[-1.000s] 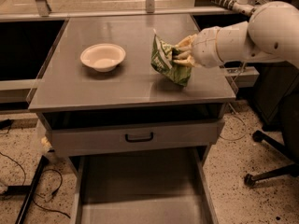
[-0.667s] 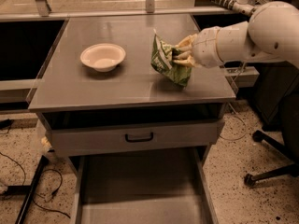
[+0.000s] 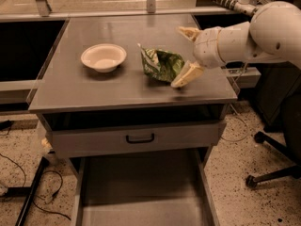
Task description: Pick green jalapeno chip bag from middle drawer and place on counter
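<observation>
One green jalapeno chip bag [image 3: 161,64] is sitting on the counter [image 3: 94,86], crumpled and leaning a bit, just right of the middle of the slab. The white bowl [image 3: 103,57] is resting to its left, near it but not touching.

The gripper [image 3: 180,56] is hanging over the counter's right side, right next to the bag. Its two tan fingers [image 3: 187,75] are spreading wide apart, one up toward the back and one down toward the front edge, with nothing clamped between them. The lower finger is sitting right by the bag's right edge, can't tell if it's actually touching. The white arm [image 3: 244,36] is reaching in from the right.

Below the counter, the grey drawer with the black bar handle [image 3: 139,138] is sitting closed. Under that, the middle drawer [image 3: 141,192] is sticking out toward the camera, showing its flat grey floor and low side walls.

Off to the right an office chair base [image 3: 270,173] is standing on the speckled floor [image 3: 235,206], and some black cables [image 3: 28,192] are lying on the floor at left.
</observation>
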Available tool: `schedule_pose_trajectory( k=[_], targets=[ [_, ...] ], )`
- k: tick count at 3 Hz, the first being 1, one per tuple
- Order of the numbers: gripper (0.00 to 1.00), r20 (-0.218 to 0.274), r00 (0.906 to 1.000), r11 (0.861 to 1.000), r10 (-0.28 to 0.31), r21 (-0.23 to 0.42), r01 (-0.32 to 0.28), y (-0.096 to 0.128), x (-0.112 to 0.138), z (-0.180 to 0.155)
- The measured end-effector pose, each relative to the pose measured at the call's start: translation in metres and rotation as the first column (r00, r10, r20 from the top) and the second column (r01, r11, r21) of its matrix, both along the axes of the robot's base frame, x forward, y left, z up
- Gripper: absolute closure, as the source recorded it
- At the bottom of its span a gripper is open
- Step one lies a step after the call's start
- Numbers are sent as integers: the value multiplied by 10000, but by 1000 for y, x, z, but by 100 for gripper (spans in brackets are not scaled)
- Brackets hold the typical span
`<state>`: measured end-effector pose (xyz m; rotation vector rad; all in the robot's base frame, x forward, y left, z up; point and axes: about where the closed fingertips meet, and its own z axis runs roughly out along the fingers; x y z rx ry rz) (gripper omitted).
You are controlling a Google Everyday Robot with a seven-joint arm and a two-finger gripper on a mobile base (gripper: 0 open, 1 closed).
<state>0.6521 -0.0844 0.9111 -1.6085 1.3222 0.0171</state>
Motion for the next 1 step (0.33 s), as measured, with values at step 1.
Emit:
schedule_pose_trajectory(
  k=[1],
  targets=[
    [0,0,10000,10000,0,0,0,0,0,0]
  ],
)
